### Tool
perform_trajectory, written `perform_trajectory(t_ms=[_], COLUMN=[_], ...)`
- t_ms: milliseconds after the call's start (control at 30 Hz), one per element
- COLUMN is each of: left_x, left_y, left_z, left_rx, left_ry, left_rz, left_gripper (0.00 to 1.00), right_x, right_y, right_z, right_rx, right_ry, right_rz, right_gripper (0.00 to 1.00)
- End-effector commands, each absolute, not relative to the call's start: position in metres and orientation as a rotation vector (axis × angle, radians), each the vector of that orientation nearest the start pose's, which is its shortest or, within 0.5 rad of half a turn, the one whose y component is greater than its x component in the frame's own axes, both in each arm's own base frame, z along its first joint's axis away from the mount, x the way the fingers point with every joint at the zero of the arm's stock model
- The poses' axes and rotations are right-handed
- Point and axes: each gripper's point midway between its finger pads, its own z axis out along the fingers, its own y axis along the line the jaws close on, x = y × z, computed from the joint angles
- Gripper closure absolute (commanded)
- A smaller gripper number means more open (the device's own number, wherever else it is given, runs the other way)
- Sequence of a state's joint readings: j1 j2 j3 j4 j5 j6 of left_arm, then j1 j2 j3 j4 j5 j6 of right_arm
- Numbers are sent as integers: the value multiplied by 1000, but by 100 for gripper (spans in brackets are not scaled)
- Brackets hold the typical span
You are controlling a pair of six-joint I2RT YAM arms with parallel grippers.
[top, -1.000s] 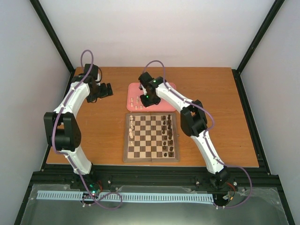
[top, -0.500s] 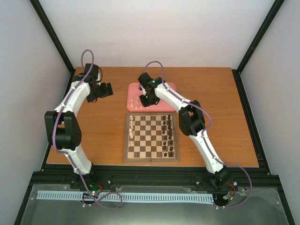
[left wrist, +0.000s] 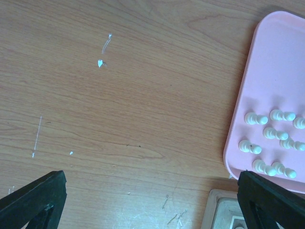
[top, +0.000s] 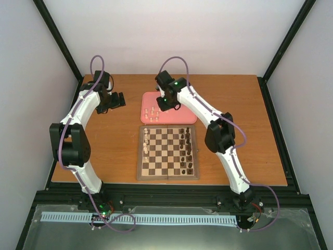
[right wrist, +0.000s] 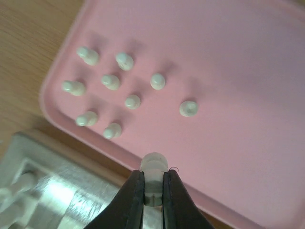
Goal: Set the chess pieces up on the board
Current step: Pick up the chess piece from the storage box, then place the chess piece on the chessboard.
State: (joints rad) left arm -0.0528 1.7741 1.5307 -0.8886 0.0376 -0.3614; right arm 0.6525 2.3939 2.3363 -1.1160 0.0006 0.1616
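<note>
**Chess piece (right wrist: pixel 155 164) held above tray (right wrist: pixel 228 71)**

Nearest, the board (top: pixel 167 177) sits half-set. Beyond it, the right gripper (right wrist: pixel 153 183) pinches one cream piece upright, likely to clear the rest. Far left, the left gripper (top: pixel 121 99) hangs released, aside.

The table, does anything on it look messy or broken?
Just small marks: the wooden table has a few white scratches and chips, seen in the left wrist view. The chess pieces on the pink tray look upright; nothing is spilled.
</note>
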Motion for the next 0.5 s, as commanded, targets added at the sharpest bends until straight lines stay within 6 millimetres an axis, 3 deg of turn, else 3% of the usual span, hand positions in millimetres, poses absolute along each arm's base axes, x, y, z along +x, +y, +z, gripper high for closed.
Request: perform_trajectory(t_ms=[0,200,333,467], left_x=[434,436,438,440], left_y=[-32,-30,-31,-30], left_z=[167,171,176,183], left_rx=[-369,-368,-366,-365], left_ry=[2652,2642,2626,2607], left_rz=[-174,-156,-166,-164], left_gripper=[0,0,0,0], right_x=[414,323,262,215], right_y=[344,373,386,393], right_z=[201,224,218,212], right_rx=[-710,-878,-959,-994], right_ry=[2551,2539,2563,2579], right_rz=[248,284,309,339], right_gripper=[97,97,97,97])
